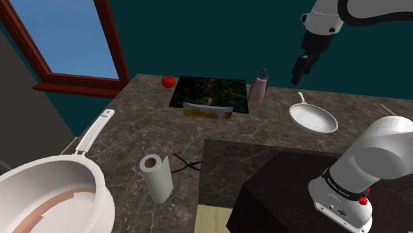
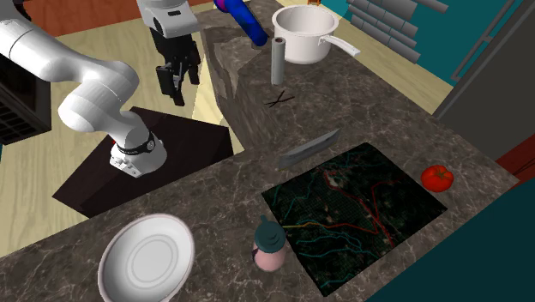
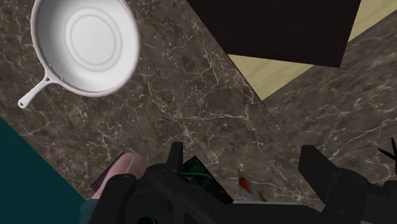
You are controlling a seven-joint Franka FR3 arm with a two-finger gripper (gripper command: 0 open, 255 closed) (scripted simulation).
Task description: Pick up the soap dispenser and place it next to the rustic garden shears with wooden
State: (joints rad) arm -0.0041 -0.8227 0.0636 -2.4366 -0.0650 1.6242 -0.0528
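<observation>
Wrist view shows the hand (image 3: pixel 245 165) spread near the soap dispenser (image 3: pixel 118 173); shoulder view shows the shears (image 1: pixel 186 163).

Arm (image 1: pixel 380 142) has the usual glossy white Franka look: fat rounded shells with dark bands at the joints. The base collar (image 1: pixel 341 187) is a black ring with a couple of tiny red marks, and the white flange (image 1: pixel 336 209) under it has small dark dots, maybe screw holes. The gripper (image 1: pixel 299 74) is all black and blocky. The stand (image 1: pixel 278 195) is just a dark box.
</observation>
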